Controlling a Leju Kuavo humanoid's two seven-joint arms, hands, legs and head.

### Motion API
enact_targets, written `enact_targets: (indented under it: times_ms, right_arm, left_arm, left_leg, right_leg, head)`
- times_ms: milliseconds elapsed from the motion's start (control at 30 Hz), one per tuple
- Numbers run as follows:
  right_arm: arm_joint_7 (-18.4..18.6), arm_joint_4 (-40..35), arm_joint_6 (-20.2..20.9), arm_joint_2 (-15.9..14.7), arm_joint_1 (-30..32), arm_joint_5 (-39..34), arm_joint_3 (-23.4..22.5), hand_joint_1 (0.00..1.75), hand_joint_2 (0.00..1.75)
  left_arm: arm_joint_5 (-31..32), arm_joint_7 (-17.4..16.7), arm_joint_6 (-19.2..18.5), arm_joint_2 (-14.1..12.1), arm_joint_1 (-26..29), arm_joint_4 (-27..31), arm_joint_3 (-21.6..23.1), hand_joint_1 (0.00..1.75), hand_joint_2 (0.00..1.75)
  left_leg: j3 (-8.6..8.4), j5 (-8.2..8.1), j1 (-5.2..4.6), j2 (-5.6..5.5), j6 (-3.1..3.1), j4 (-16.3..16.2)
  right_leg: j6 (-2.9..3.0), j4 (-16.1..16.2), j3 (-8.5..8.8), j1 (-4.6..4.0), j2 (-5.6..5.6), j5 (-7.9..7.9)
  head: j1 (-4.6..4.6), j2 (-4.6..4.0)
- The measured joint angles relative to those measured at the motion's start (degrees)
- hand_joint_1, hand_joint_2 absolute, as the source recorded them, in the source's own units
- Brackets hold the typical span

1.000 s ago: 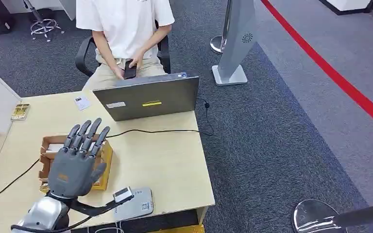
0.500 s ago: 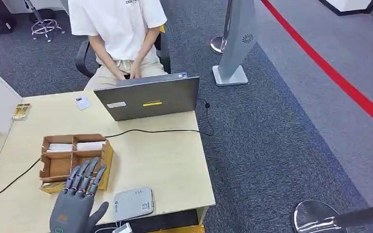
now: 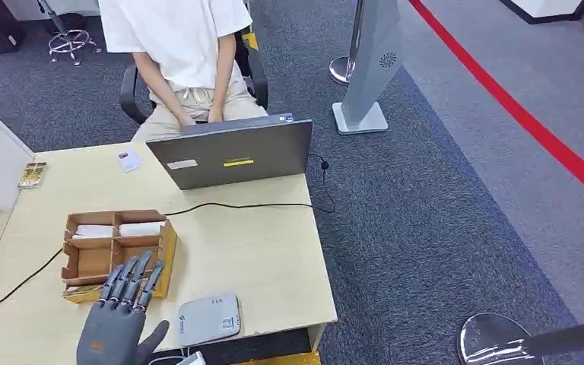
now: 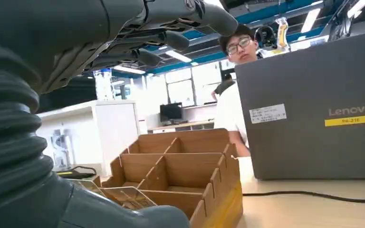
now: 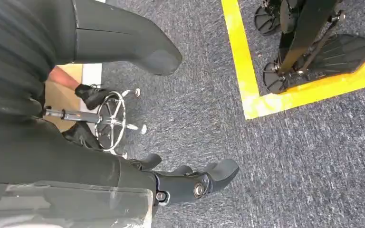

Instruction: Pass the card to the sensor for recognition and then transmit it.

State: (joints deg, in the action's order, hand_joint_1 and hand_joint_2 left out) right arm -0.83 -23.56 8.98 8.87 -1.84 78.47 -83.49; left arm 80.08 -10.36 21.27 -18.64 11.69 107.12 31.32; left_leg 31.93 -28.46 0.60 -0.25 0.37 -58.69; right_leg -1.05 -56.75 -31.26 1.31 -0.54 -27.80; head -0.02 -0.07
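White cards (image 3: 95, 230) lie in the far compartments of a brown cardboard organizer (image 3: 163, 251) on the pale wooden table (image 3: 274, 258). The grey card sensor (image 3: 209, 319) sits flat near the table's front edge, to the right of the organizer. My left hand (image 3: 118, 323) hovers low at the front edge, just before the organizer, fingers (image 4: 171, 40) spread and holding nothing. The left wrist view faces the organizer (image 4: 180, 171) from close by. My right hand (image 5: 190, 185) hangs beside my body above the carpet, fingers loose and empty.
A grey laptop (image 3: 232, 152) stands open at the table's far side, with a person (image 3: 182, 46) seated behind it. A black cable (image 3: 236, 205) runs across the table. A small card (image 3: 128, 160) lies left of the laptop. A grey stand (image 3: 369, 68) stands on the carpet.
My left hand has drawn back from above the organizer to the table's front edge and dropped lower. The seated person has shifted and no longer holds up a phone.
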Motion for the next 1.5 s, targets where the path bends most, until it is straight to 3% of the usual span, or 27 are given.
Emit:
enact_targets:
  times_ms: [167, 567, 1167, 1500]
  right_arm:
    - [0.0, 0.0, -0.02, 0.0, 0.0, 0.11, -0.09, 0.0, 1.75]
    - [0.0, 0.0, -0.15, 0.0, 0.0, 0.96, -0.11, 0.0, 1.75]
    - [0.0, -0.26, -0.09, 0.0, 0.01, 1.38, -0.22, 0.0, 1.75]
    - [-0.17, -0.55, -0.02, 0.02, 0.0, 2.01, -0.68, 0.0, 1.75]
  left_arm:
    - [1.72, -1.72, 1.97, 0.04, 0.1, -0.35, -2.05, 0.0, 1.75]
    - [1.68, -1.77, 2.25, 1.09, 0.37, -2.38, -7.56, 0.0, 1.75]
    - [1.94, -1.77, 2.27, 1.99, 1.24, -2.58, -9.81, 0.0, 1.75]
    - [4.87, -2.82, 5.2, 2.62, 1.58, -4.68, -11.67, 0.0, 1.75]
  left_leg:
    - [-0.01, 0.0, 0.0, 0.0, 0.0, 0.0]
    - [0.01, 0.0, 0.0, 0.0, 0.0, 0.0]
    - [0.0, 0.0, 0.0, 0.0, 0.0, 0.0]
    - [0.0, 0.0, 0.0, 0.0, 0.0, 0.0]
  right_leg:
    - [0.0, 0.0, 0.0, 0.0, 0.0, 0.0]
    - [0.0, 0.0, 0.0, 0.0, 0.0, 0.0]
    - [0.0, 0.0, 0.0, 0.0, 0.0, 0.0]
    - [0.0, 0.0, 0.0, 0.0, 0.0, 0.0]
  head:
    - [0.0, 0.0]
    - [0.0, 0.0]
    - [0.0, 0.0]
    - [0.0, 0.0]
